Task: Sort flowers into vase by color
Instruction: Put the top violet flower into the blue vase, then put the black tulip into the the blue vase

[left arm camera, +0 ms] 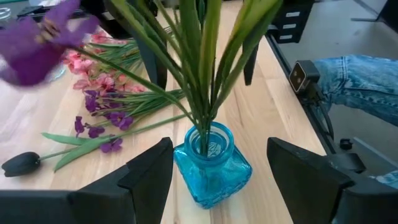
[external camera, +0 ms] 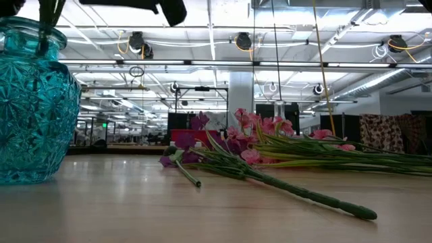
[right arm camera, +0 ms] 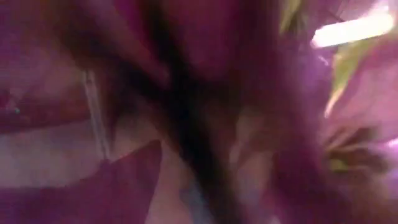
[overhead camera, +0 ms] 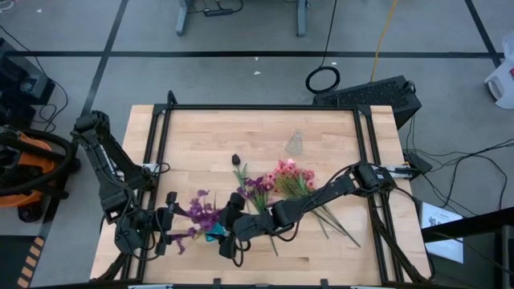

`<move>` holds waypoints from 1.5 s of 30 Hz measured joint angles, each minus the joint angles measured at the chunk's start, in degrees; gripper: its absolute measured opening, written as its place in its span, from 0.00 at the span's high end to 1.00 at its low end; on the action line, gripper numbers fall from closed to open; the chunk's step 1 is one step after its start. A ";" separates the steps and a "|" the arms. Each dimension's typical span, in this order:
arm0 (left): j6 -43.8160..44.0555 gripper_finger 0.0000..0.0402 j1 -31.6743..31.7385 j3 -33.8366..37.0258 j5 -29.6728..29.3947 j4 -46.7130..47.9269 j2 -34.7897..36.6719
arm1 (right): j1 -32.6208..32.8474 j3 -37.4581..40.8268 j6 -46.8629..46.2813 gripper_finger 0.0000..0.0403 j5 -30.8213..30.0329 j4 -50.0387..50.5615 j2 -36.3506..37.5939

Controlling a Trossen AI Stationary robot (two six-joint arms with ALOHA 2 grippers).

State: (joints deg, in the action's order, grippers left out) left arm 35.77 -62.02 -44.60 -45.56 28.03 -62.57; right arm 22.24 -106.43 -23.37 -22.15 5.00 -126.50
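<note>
Near the desk's (overhead camera: 321, 241) front edge, the blue cut-glass vase (left arm camera: 212, 165) holds several purple flowers (overhead camera: 202, 211) on thin green stems. Left pincer (left arm camera: 219, 180) is open, higher than and short of the faceted vase, not touching. Right pincer (overhead camera: 233, 226) hangs above it; can't tell its jaws. Left to sort: pink and purple sprays (overhead camera: 281, 181) mid-desk, plus a dark bud (overhead camera: 236, 159).

The left arm is folded along the table's left edge, elbow raised, forearm reaching toward the near edge. The left gripper (overhead camera: 165, 221) is held well above the table with its two dark fingers (left arm camera: 149, 180) spread partly apart. The right arm is stretched from the table's right side across toward the near left. The right gripper (overhead camera: 230, 233) is placed just beside the left one; its fingers cannot be made out.
</note>
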 joint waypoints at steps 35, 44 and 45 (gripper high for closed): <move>13.21 0.34 -3.73 4.55 -4.91 17.74 0.00 | 4.66 0.04 -18.74 0.27 -12.37 32.35 -6.74; 20.79 0.34 -3.63 8.41 -5.29 16.35 0.00 | 6.83 0.02 -27.53 0.43 -25.84 32.36 -13.09; 20.51 0.34 -3.63 8.41 -5.33 15.94 0.00 | 7.29 0.02 -29.66 0.45 -28.40 32.57 -13.41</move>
State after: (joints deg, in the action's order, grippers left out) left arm 56.28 -65.65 -36.18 -50.88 43.97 -62.57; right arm 29.53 -106.41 -53.03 -50.55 37.57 -139.91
